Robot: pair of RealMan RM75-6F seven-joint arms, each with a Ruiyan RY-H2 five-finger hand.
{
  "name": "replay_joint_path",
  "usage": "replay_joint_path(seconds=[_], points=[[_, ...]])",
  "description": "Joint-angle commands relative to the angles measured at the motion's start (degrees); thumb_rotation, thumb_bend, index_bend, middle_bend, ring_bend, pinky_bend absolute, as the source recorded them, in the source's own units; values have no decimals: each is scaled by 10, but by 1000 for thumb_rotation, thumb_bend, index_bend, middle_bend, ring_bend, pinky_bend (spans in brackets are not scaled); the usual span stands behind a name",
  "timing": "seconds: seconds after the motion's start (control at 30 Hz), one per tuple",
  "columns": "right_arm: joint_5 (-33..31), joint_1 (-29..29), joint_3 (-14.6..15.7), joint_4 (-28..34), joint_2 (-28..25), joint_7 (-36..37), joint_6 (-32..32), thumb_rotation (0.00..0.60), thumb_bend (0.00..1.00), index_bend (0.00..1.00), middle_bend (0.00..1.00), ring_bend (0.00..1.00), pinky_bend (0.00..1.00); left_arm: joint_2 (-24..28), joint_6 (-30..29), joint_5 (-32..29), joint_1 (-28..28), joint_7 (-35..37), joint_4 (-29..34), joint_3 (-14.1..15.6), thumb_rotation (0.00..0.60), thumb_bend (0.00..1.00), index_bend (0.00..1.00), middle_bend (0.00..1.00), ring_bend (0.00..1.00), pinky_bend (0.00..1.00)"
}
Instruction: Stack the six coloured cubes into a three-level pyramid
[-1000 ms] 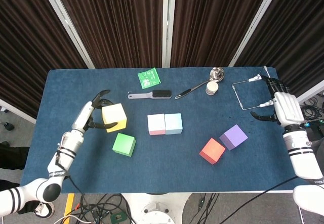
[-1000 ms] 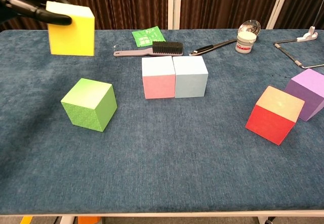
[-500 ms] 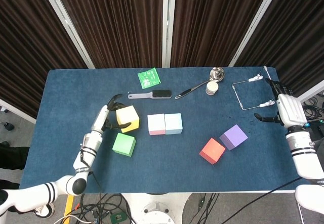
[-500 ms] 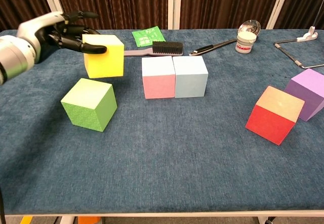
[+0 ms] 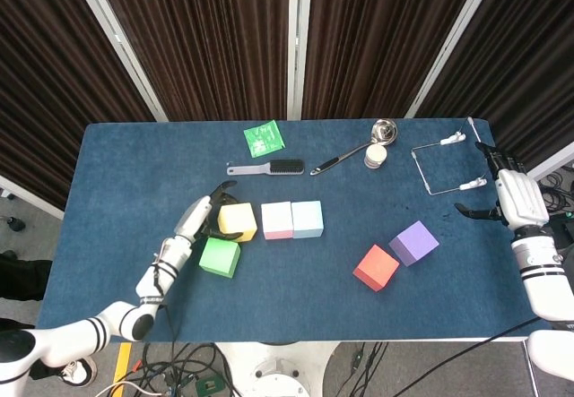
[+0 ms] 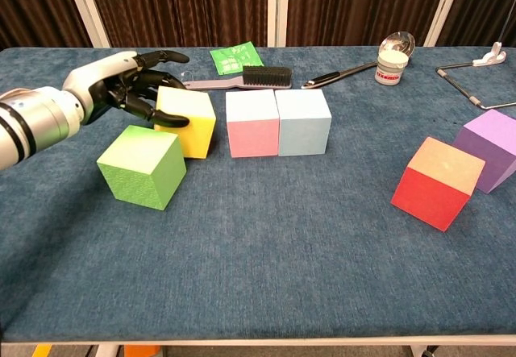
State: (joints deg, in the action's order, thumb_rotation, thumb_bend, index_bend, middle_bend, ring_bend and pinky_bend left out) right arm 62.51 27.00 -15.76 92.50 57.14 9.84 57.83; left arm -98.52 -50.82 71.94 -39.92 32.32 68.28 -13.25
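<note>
— Where is the left hand (image 6: 121,91) sitting?

— It is releasing the yellow cube (image 6: 188,121), with its dark fingers (image 6: 165,118) resting against the cube's left side. The cube is sitting low on the blue counter (image 6: 258,268), just left of the pink cube (image 6: 252,123) with a narrow gap showing between them.

— And the other cubes?

— The pink cube and the light blue cube (image 6: 303,121) are touching side by side in the middle of the counter. The green cube (image 6: 143,166) is lying just in front of the yellow one, turned at an angle. Over on the right, the red cube (image 6: 436,183) and the purple cube (image 6: 488,150) are sitting close together, well apart from the middle pair.

— What is the right hand (image 5: 517,196) doing?

— It is hovering at the counter's right edge, holding nothing, with fingers spread apart, beside a wire frame (image 5: 441,166).

— Anything at the back?

— A brush (image 6: 242,77), a green packet (image 6: 234,56), a ladle (image 6: 363,62) and a small white jar (image 6: 391,66) are lying there.
</note>
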Motion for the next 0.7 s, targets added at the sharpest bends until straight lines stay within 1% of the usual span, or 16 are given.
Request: replay_joint_path(seconds=[0.03, 0.2, 0.43, 0.53, 0.7], points=[[1, 1, 0, 1, 0, 0, -1, 600, 68, 0, 69, 0, 0, 10, -4, 16, -1, -14, -3, 10, 600, 148, 89, 394, 151, 222], [3, 4, -1, 6, 1, -5, -3, 600, 68, 0, 67, 0, 0, 38, -5, 28, -3, -48, 18, 15, 600, 148, 87, 329, 115, 218], [3, 6, -1, 13, -3, -9, -4, 600, 68, 0, 66, 0, 0, 71, 16, 22, -7, -96, 47, 24, 600, 147, 85, 245, 86, 210], [2, 6, -2, 15, -6, -11, -5, 600, 68, 0, 66, 0, 0, 92, 31, 14, -14, -132, 71, 27, 600, 147, 85, 215, 69, 210], [1, 7, -1, 16, -7, -11, -10, 600, 69, 0, 67, 0, 0, 119, 51, -29, -32, -220, 120, 17, 600, 148, 84, 208, 69, 212]])
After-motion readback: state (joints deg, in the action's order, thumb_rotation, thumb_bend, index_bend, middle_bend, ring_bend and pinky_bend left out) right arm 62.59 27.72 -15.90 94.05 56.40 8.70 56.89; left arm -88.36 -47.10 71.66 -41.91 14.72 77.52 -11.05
